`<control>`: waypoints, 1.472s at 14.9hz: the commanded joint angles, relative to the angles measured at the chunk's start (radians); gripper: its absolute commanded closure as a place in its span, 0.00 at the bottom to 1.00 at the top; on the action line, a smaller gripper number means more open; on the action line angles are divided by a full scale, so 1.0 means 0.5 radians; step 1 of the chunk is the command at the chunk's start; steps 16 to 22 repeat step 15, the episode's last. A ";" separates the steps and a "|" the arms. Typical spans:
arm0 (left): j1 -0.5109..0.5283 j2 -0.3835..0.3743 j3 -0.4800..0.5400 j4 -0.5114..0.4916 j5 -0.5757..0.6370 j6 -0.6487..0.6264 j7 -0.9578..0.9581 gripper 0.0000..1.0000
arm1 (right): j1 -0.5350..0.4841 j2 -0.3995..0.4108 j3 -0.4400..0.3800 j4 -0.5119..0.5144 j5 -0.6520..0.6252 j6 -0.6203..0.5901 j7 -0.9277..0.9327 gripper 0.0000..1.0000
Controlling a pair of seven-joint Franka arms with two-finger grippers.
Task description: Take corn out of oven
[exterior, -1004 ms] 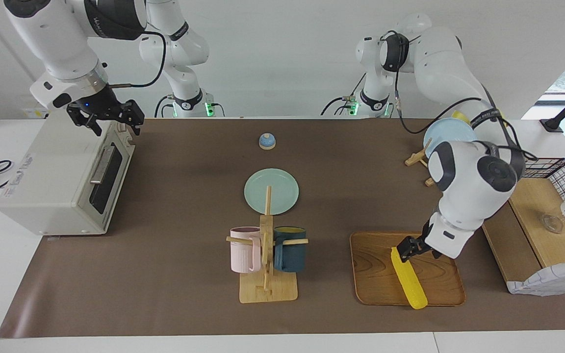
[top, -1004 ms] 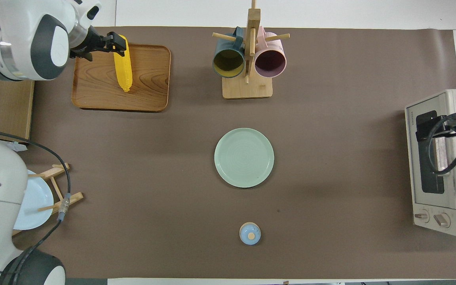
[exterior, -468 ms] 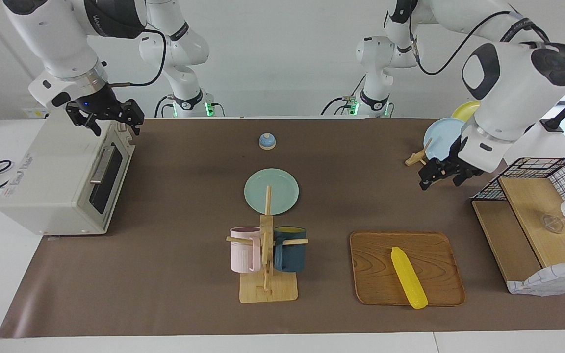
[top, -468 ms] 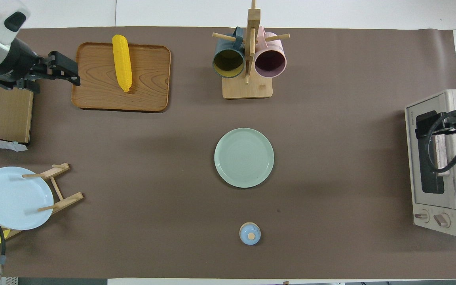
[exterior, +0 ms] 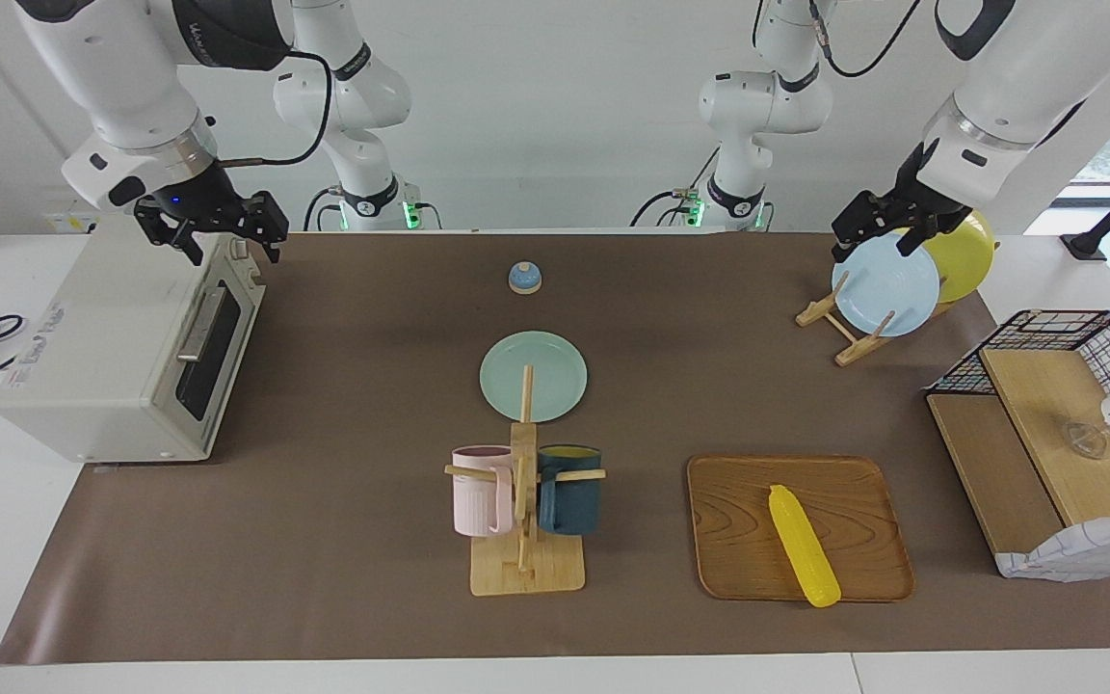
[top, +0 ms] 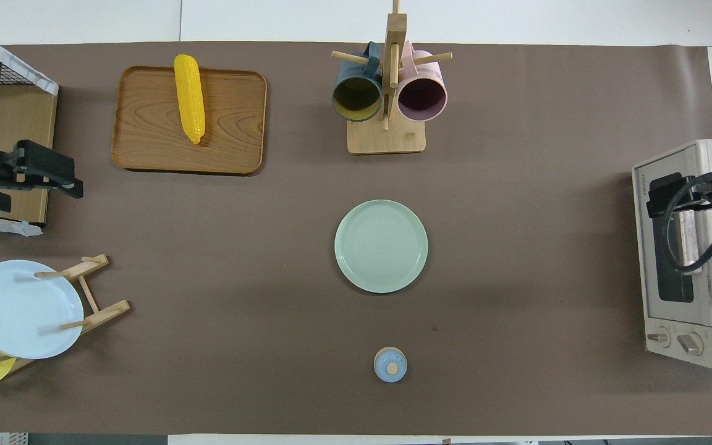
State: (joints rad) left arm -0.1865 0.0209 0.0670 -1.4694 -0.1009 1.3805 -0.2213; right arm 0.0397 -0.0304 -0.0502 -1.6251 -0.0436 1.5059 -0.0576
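- Corn (exterior: 804, 546) lies on the wooden tray (exterior: 738, 501), overhanging its rim.
- Left gripper (exterior: 881, 229), jaws apparently open and empty, has risen off the corn.
- Right gripper (exterior: 211, 220), open, hovers over the oven (exterior: 102, 357).

Bright, even, diffuse lighting; both views sharp. Soft shadows fall beside the wooden tray (top: 146, 148) and mug rack (exterior: 526, 569); no glare on the desk (top: 517, 278).

The oven (top: 702, 259) runs off the overhead view's edge, and its dark door glass hides the inside. The yellow plate (exterior: 962, 255) sits partly hidden by the blue plate (exterior: 885, 284). A small glass object (exterior: 1085, 439), perhaps a cup, is unclear.
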 commanded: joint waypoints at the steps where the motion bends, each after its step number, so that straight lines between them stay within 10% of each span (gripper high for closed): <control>1: 0.011 -0.235 -0.042 -0.362 0.027 0.034 -0.036 0.00 | 0.010 -0.041 -0.019 -0.033 0.038 -0.027 -0.041 0.00; 22: 0.097 -0.103 -0.208 -0.221 0.131 0.071 -0.033 0.00 | -0.012 0.002 -0.053 -0.014 0.047 0.047 -0.047 0.00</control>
